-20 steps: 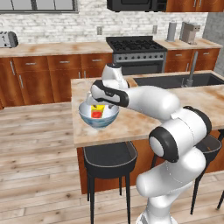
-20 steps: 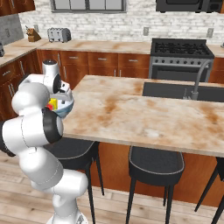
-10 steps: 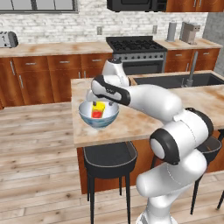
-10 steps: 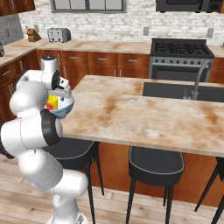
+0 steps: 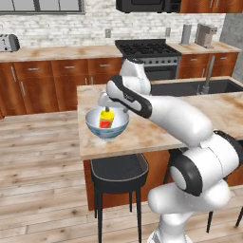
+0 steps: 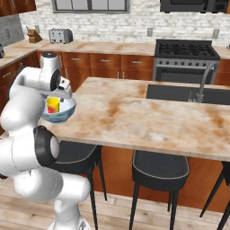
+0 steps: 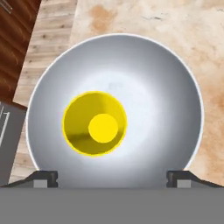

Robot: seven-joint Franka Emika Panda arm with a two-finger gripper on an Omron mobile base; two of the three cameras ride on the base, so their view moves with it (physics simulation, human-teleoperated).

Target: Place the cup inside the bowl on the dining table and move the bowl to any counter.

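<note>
Cup stood upright inside the bowl when you looked, and the bowl sat on the dining table, near the left end and close to its front edge. Compared with one second before, the gripper had lifted a little away from the cup, and its fingers were spread wide with nothing between them. In the hand view the cup was a bit left of the bowl's centre. So you could judge the first part as done. The bowl was not yet moved to the counter behind; for that you would need a grasp on the bowl rim.
</note>
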